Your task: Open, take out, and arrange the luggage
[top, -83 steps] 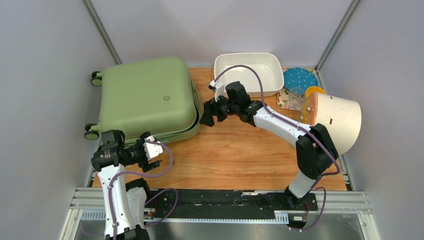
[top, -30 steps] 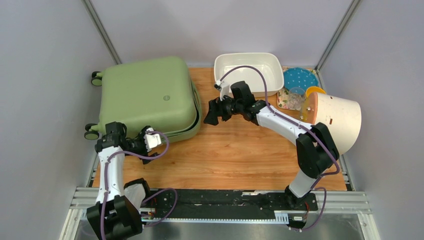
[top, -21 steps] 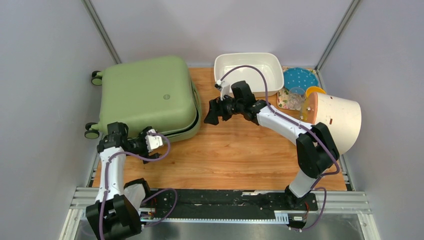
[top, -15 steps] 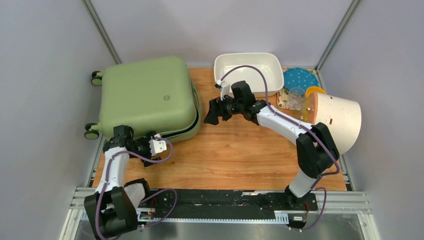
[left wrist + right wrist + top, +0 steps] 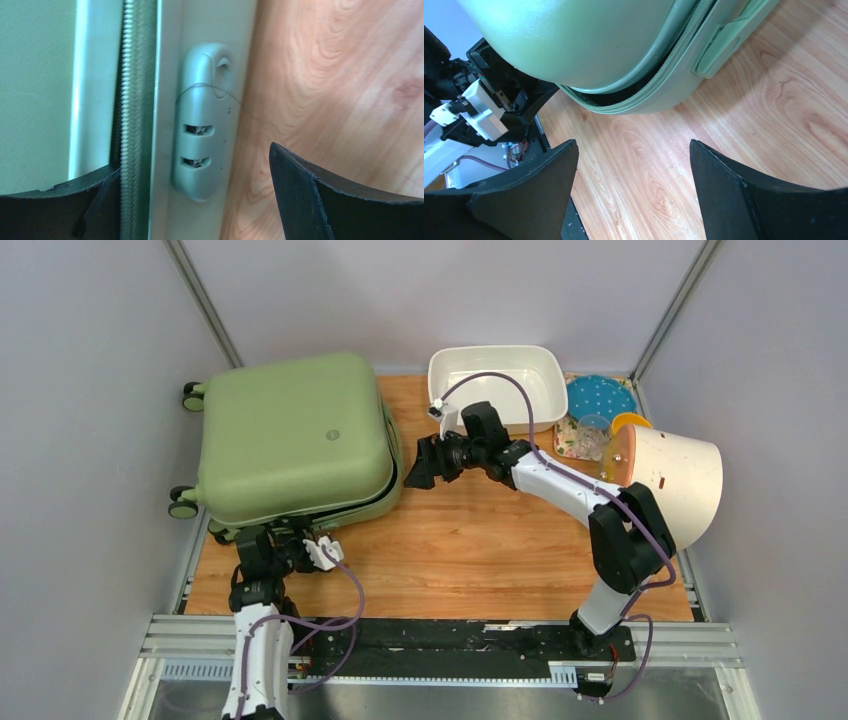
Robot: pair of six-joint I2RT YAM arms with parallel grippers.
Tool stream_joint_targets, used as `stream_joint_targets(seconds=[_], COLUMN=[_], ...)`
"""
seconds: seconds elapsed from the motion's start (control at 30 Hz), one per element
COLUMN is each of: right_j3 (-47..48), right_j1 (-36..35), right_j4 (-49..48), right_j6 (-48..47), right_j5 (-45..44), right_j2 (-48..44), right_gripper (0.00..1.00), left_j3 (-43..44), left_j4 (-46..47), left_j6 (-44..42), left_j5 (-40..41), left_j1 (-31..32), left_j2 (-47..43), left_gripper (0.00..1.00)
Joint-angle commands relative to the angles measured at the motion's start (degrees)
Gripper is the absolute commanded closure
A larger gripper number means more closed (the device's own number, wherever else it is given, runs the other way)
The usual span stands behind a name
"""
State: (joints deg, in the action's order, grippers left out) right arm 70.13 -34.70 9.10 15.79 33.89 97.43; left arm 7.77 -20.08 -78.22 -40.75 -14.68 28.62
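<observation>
Straddling the zipper rim of the luggage (image 5: 290,435), left fingers (image 5: 325,200) open; right fingers (image 5: 734,195) open beside it.

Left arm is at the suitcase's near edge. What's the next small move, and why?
Probably ease the left gripper forward and close on the suitcase rim: it lies between the open fingers, not yet gripped.

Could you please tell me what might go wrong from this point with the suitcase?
The open left end effector straddles the suitcase rim; closing may catch the zipper teeth and slip. The suitcase, only partly unzipped, sits at the table's left edge, so tugging could slide it off.
</observation>
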Motion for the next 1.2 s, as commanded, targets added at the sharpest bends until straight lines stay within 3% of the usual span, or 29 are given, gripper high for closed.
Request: stream_joint_targets(seconds=[0.0, 0.23, 0.5, 0.7, 0.8, 1.17], right_j3=[1.94, 3.79, 5.72, 5.46, 5.19, 8.01], right_j1=[0.16, -0.55, -1.25, -2.56, -3.62, -5.38], right_j4=[-4.53, -5.24, -6.55, -13.92, -17.36, -13.51], right_j6=[3.98, 5.92, 8.55, 12.07, 10.94, 5.31], right_j5=[4.25, 8.03, 10.67, 14.54, 13.93, 11.21], right_j2=[-0.04, 1.89, 2.68, 2.68, 2.5, 3.04], right_gripper=[0.15, 0.15, 0.15, 0.14, 0.14, 0.18], left_j3=[-1.09, 6.02, 14.28, 19.21, 21.75, 31.68], left_j4=[9.96, 12.34, 7.43, 4.17, 3.91, 6.8], left_j6=[6.14, 11.15, 7.99, 6.59, 7.11, 11.15], left_j5=[2.34, 4.89, -0.29, -1.35, -1.52, -0.39], left_j1=[-0.18, -0.18, -0.18, -0.18, -0.18, -0.18], left_j2=[-5.68, -0.94, 0.47, 3.28, 4.69, 11.01], left_gripper=[0.11, 0.11, 0.11, 0.11, 0.11, 0.11])
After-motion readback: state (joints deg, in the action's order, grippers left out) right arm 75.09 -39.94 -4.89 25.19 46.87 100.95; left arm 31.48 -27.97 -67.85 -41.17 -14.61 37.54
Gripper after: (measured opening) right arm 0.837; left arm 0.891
